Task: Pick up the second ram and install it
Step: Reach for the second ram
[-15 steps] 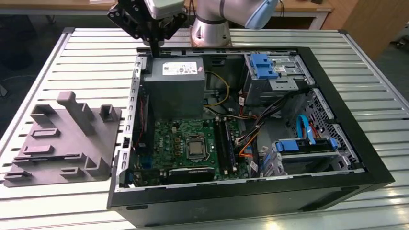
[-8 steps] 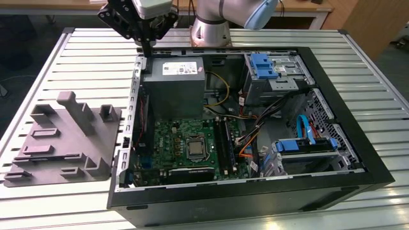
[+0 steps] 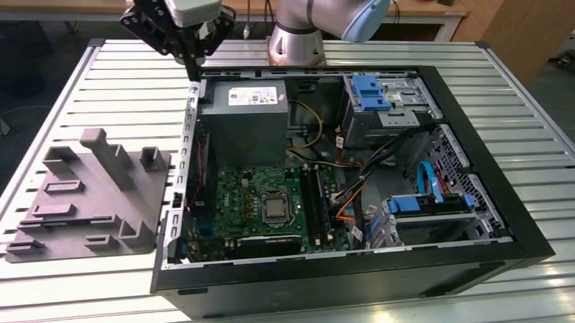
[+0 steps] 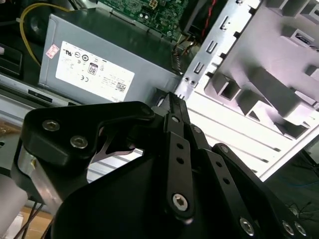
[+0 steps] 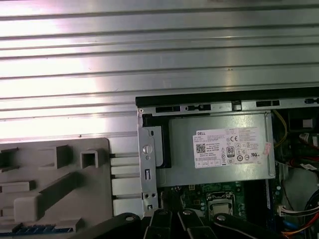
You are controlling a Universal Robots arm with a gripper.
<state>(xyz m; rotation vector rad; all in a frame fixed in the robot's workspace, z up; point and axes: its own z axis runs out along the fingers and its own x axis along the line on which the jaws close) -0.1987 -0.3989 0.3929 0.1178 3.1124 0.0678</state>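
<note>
Looking over the ribbed metal table (image 3: 99,94), you see a moulded grey plastic holder (image 3: 90,202) beside the open black computer case (image 3: 359,282). The second ram (image 5: 40,229) seems to be the thin bluish strip lying in that holder. Your gripper (image 3: 192,70) hangs pinched closed, empty, near the boxy grey power supply (image 3: 242,128).

second ram (image 5: 42,229), bluish strip, on grey fixture (image 5: 55,164)

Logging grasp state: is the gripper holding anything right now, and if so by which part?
Nothing, as far as shows: the gripper is shut with nothing between its jaws, over the corner of the case near the grey power supply.
</note>
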